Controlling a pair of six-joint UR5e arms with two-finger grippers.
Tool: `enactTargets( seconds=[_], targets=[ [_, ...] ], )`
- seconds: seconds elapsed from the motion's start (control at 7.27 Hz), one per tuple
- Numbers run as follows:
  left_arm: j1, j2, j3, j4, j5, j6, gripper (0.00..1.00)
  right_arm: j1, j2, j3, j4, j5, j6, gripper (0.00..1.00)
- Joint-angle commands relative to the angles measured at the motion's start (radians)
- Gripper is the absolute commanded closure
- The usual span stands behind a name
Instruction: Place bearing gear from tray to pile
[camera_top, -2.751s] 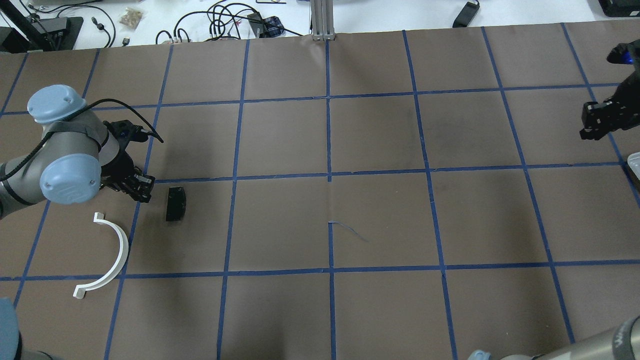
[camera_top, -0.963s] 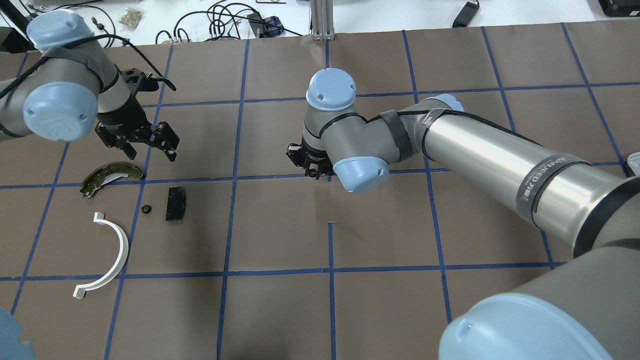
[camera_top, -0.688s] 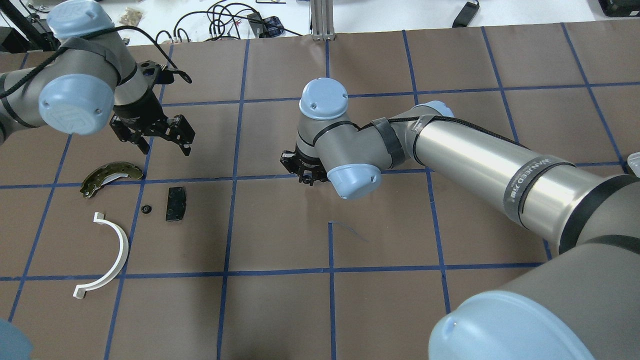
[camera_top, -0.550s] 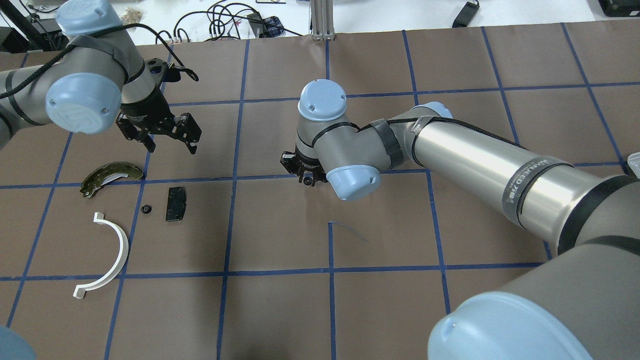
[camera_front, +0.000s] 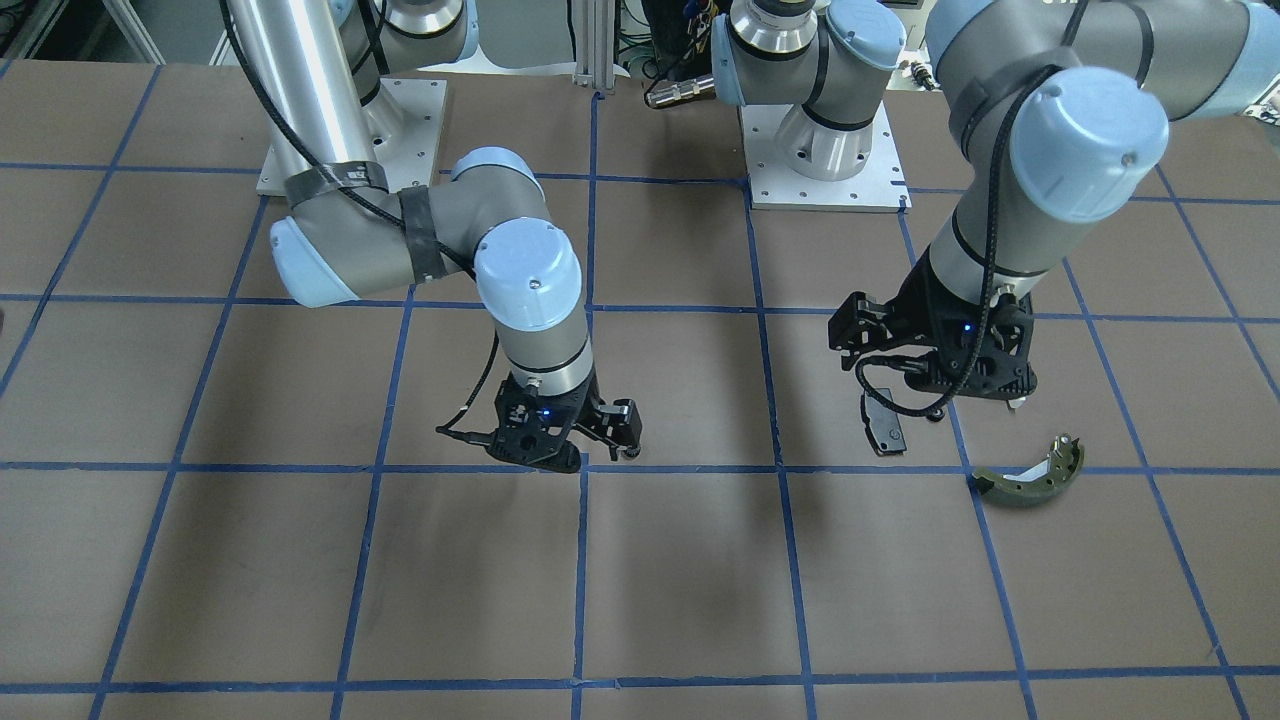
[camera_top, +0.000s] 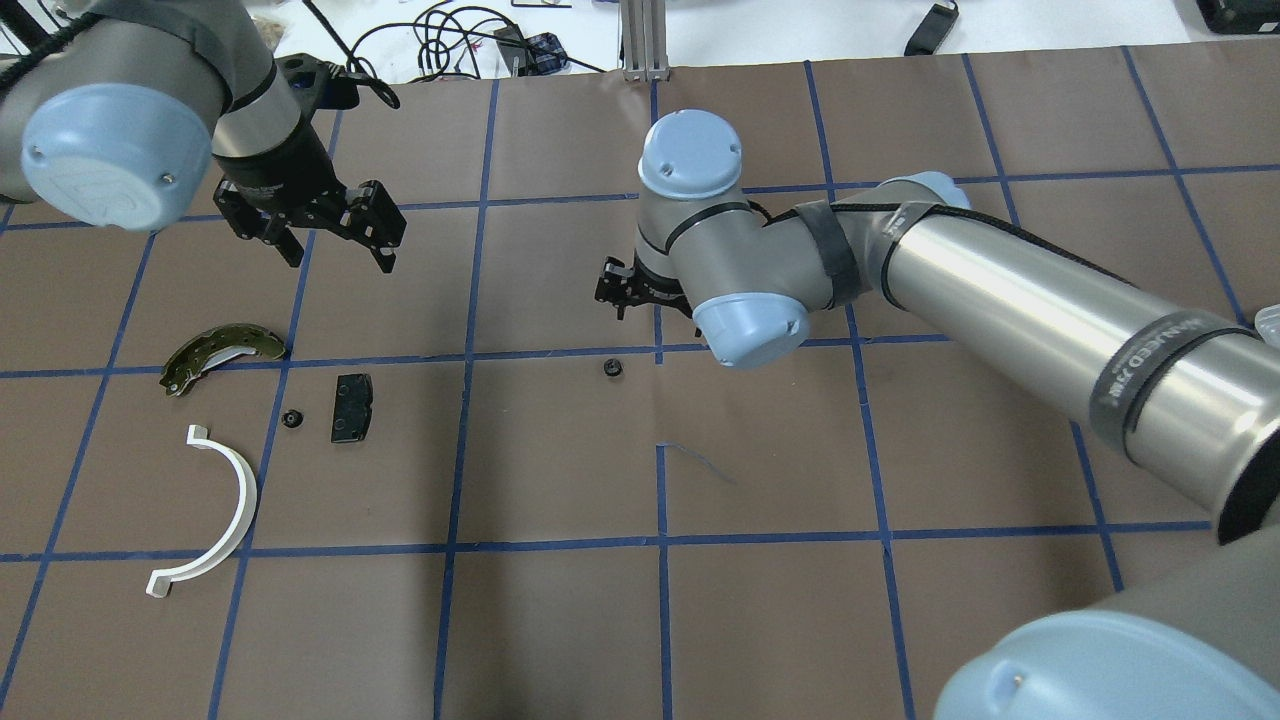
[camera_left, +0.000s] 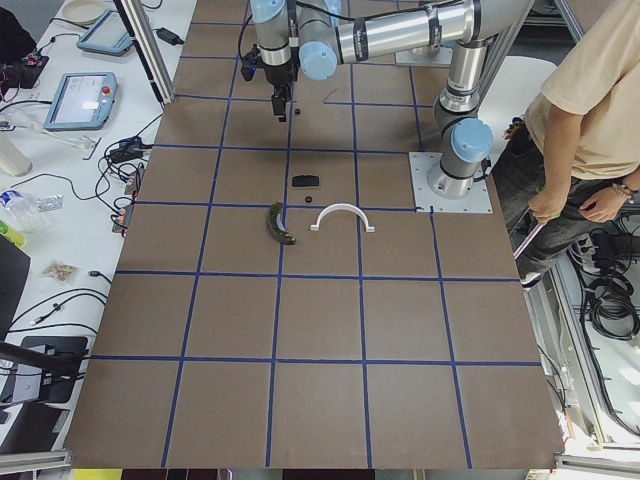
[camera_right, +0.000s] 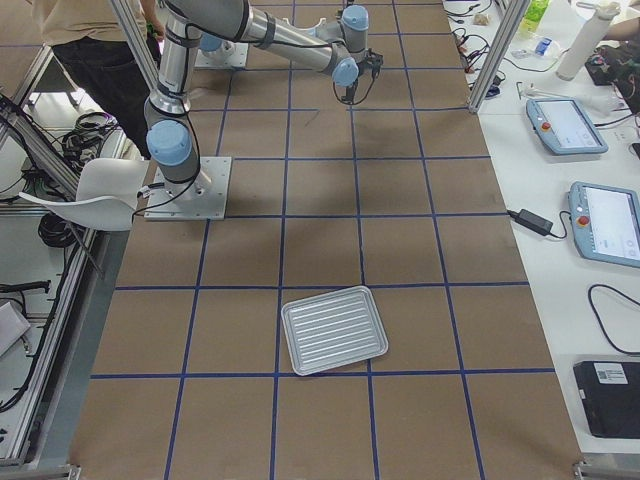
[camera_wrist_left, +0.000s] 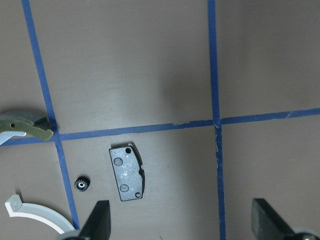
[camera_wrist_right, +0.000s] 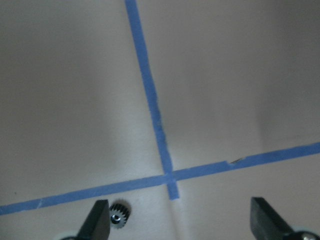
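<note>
A small black bearing gear (camera_top: 612, 367) lies on the brown table near its centre, by a blue tape crossing. It also shows in the right wrist view (camera_wrist_right: 119, 215), close to one finger. My right gripper (camera_top: 625, 292) hangs open just above and beyond it, holding nothing. The pile lies at the left: an olive-green brake shoe (camera_top: 222, 352), a black brake pad (camera_top: 350, 408), a white half-ring (camera_top: 210, 510) and a second small gear (camera_top: 292, 418). My left gripper (camera_top: 338, 250) is open and empty, raised beyond the pile. The left wrist view looks down on the brake pad (camera_wrist_left: 126, 172).
A ribbed metal tray (camera_right: 333, 330) lies far off on the robot's right side and looks empty. Cables and devices lie beyond the table's far edge. A person stands by the robot's base in the side views.
My right gripper has let go of the gear, which now lies on the table, and has drawn back from it. My left gripper has moved further from the pile, still open.
</note>
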Motion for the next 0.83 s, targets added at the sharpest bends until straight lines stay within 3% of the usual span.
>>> enactTargets(
  seconds=[0.0, 0.28, 0.55, 0.69],
  targets=[
    [-0.08, 0.071, 0.032, -0.05, -0.01, -0.08, 0.0, -0.137, -0.116, 0.0, 0.164, -0.006, -0.257, 0.0],
    [-0.162, 0.029, 0.011, -0.017, -0.018, -0.234, 0.0, -0.298, -0.197, 0.0, 0.316, -0.008, -0.469, 0.0],
    [-0.228, -0.092, -0.003, 0.116, -0.021, -0.33, 0.0, -0.403, -0.265, -0.007, 0.454, -0.012, -0.515, 0.0],
    [-0.287, -0.172, -0.005, 0.172, -0.021, -0.426, 0.0, -0.405, -0.312, -0.016, 0.499, -0.064, -0.511, 0.0]
  ],
)
